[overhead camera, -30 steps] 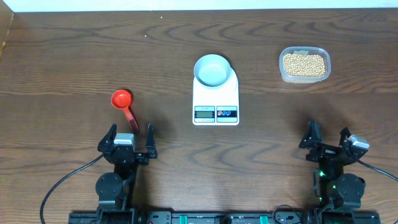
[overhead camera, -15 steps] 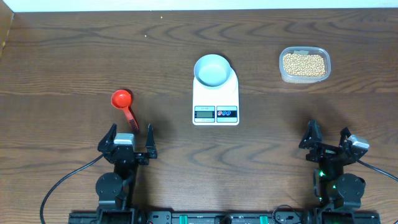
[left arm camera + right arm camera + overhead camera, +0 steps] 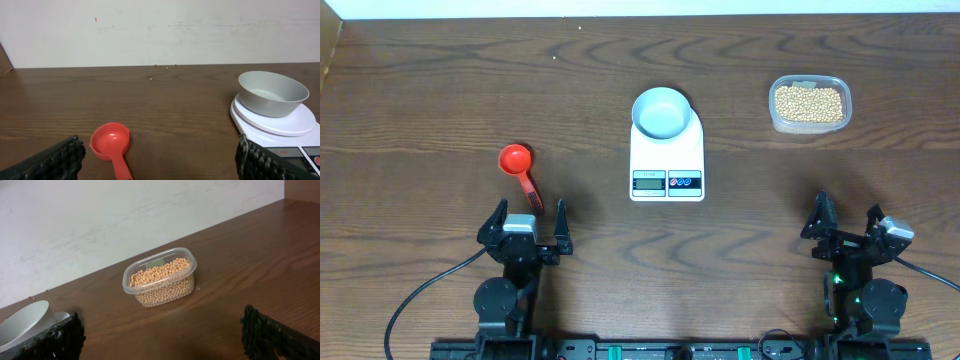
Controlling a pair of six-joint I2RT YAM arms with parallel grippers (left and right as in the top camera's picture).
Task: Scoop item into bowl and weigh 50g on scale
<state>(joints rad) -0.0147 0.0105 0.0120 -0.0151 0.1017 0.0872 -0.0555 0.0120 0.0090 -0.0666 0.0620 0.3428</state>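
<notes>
Tan-yellow beans, the item (image 3: 809, 101) (image 3: 161, 278), fill a clear plastic tub (image 3: 809, 124) (image 3: 183, 289) at the back right. The pale blue bowl (image 3: 661, 111) (image 3: 272, 93) stands empty on the white scale (image 3: 667, 180) (image 3: 300, 124) at the table's middle. A red scoop (image 3: 518, 167) (image 3: 113, 148) lies left of the scale, its handle pointing toward my left gripper (image 3: 530, 222) (image 3: 160, 167), which is open with nothing in it. My right gripper (image 3: 846, 222) (image 3: 162, 337) sits open and empty near the front right, well short of the tub.
The wooden table (image 3: 440, 90) ends at a white wall behind. A few stray beans (image 3: 165, 66) lie along the far edge. Both arm bases sit at the front edge.
</notes>
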